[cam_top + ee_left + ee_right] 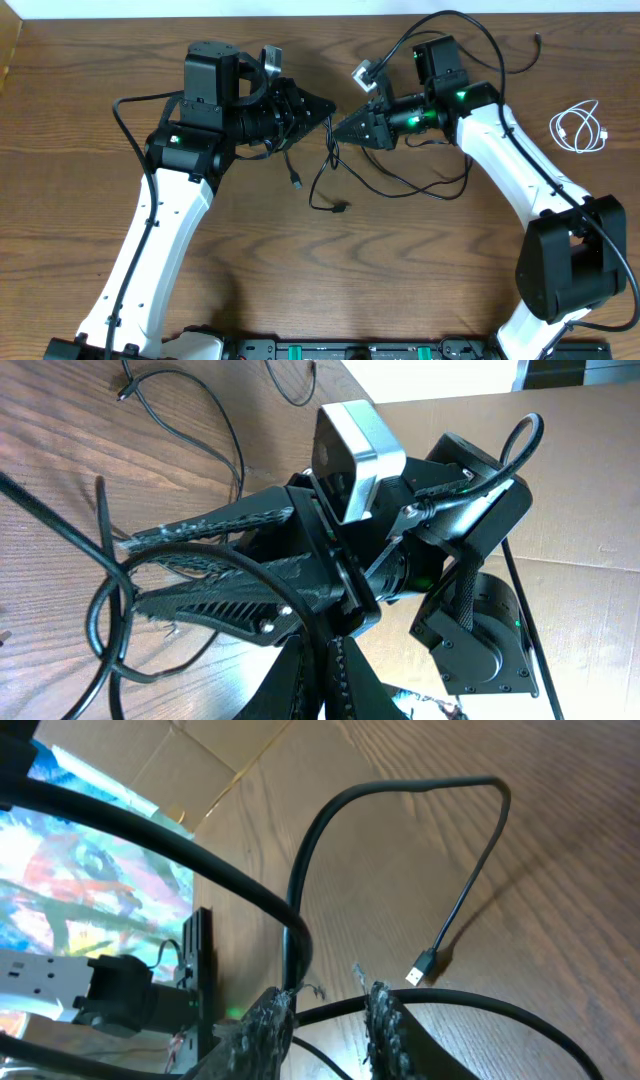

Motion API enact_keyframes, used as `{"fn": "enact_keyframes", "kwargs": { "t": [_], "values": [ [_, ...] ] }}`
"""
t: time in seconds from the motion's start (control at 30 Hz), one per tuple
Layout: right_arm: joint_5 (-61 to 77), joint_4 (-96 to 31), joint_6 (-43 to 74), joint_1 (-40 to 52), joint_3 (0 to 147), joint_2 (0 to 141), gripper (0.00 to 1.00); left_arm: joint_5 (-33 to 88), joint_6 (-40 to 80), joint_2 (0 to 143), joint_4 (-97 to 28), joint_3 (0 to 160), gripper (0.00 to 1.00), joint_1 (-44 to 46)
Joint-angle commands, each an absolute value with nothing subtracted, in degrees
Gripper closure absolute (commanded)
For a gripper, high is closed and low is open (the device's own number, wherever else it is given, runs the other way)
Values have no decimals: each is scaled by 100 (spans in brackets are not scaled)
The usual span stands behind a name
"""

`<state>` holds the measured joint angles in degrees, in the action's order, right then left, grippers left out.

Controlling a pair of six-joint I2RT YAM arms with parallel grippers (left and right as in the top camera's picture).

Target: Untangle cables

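The black cable (340, 208) sprawls in loose loops over the middle of the wooden table, and part of it rises to both grippers. My left gripper (330, 104) comes in from the left and is shut on a strand of the black cable (105, 610), which hangs down from it (328, 660). My right gripper (337, 126) meets it tip to tip from the right. Its fingers (385, 1020) stand apart, and the black cable (470, 890) crosses the gap at the gripper (328, 1010). The white cable (578, 130) lies coiled alone at the far right.
One USB plug end (425, 963) rests flat on the wood; another plug (297, 182) hangs below the left gripper. A cardboard box (590, 480) stands beyond the table's far edge. Thick arm wiring (470, 25) arcs over the right wrist.
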<state>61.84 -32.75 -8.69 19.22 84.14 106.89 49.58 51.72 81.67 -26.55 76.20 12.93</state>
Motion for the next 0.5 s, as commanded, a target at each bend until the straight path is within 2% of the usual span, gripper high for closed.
{"fn": "enact_keyframes", "kwargs": {
  "t": [0.0,0.17,0.37,0.47],
  "values": [
    [6165,-3275,-993,2045,8407,10704,72,5028,5266,8171,-2637,7677,93,1299],
    [6165,-3273,-993,2095,8407,10704,71,5011,5264,8169,-2637,7677,93,1299],
    [6020,-3253,-996,2099,8407,10704,79,5043,5317,8169,-2637,7677,93,1299],
    [5948,-3251,-996,2117,8407,10704,80,5103,5393,8171,-2635,7677,93,1299]
  ]
}}
